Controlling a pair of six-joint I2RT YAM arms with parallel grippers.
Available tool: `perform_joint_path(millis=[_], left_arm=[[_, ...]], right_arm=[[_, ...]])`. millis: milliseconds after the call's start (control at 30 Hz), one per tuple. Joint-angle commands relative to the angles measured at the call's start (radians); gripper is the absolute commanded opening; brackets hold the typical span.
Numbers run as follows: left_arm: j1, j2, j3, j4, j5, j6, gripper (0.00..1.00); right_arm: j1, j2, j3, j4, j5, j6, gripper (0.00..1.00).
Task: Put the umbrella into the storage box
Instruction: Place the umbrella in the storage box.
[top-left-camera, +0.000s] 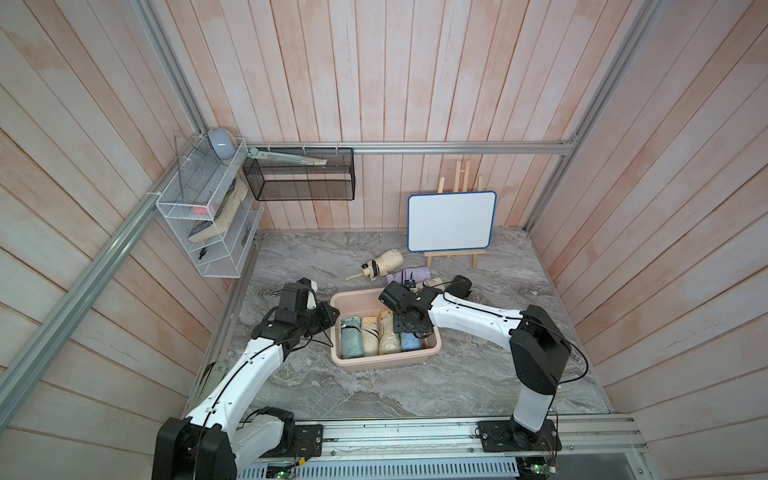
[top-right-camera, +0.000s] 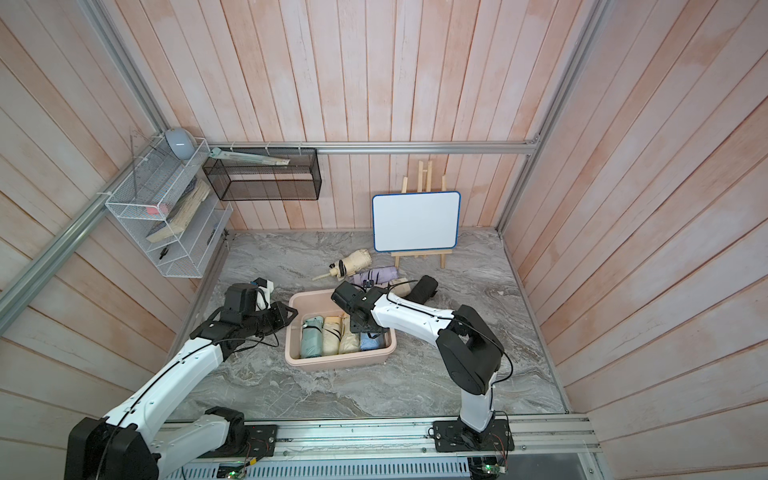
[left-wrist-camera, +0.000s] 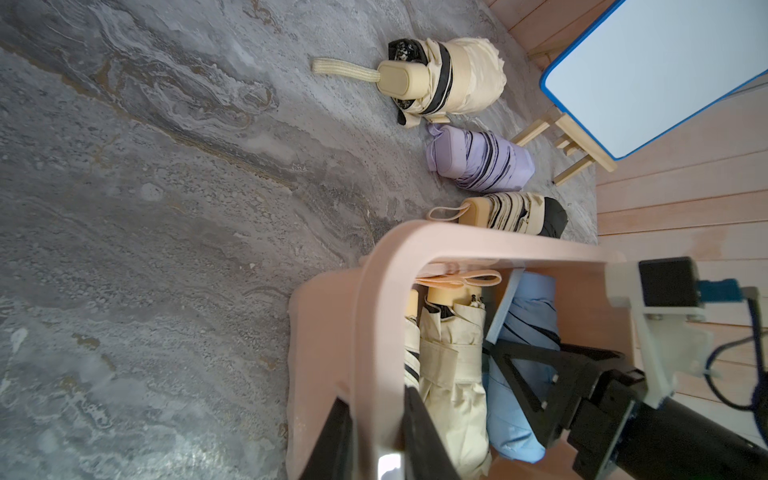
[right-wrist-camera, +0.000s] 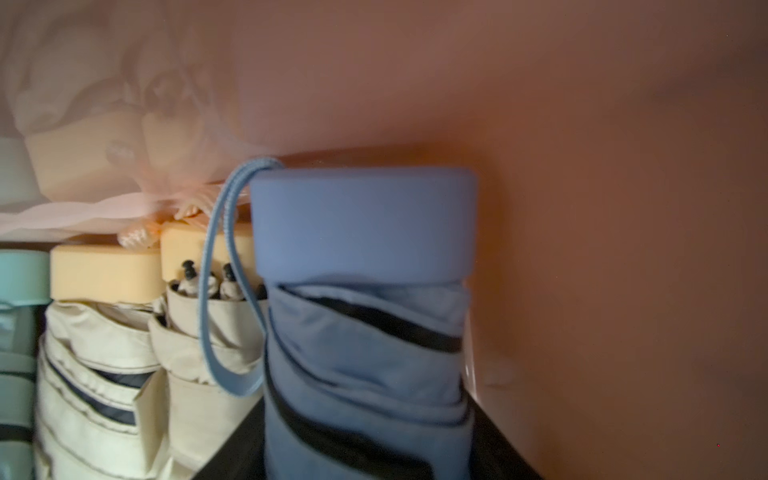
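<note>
now my left jaws are clamped on the box (left-wrist-camera: 498, 245) rim. my right jaws straddle the blue umbrella (right-wrist-camera: 365, 353), lying inside the box by its right wall; gripping or loose, i cannot tell.

No text, label or number is legible anywhere.
</note>
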Motion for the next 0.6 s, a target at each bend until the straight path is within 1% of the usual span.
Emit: perform_joint_path(millis=[0,100,167,300,467,567], left_arm=[[-0.002,-0.002,0.049,0.023,0.000,0.028,0.17],[-0.003,-0.002,0.052,0.020,-0.002,0.031,0.17],[-0.002,-0.002,0.055,0.017,-0.005,0.036,0.17],[-0.003,0.001,0.061,0.004,-0.012,0.053,0.16],[-0.003,0.001,0.073,-0.024,-0.032,0.084,0.11],[-0.001,-0.002,0.079,-0.043,-0.051,0.102,0.07]], right_arm=[[-0.003,0.007,0.002,0.025,0.053,-0.004,0.69],[0.001,-0.018,0.003,0.029,0.060,-0.019,0.75],[0.001,-0.042,0.013,0.024,0.065,-0.024,0.77],[0.001,-0.101,0.051,0.021,0.063,-0.046,0.78],[-0.001,-0.174,0.111,0.030,0.085,-0.086,0.78],[-0.035,-0.231,0.113,0.049,0.086,-0.093,0.77]])
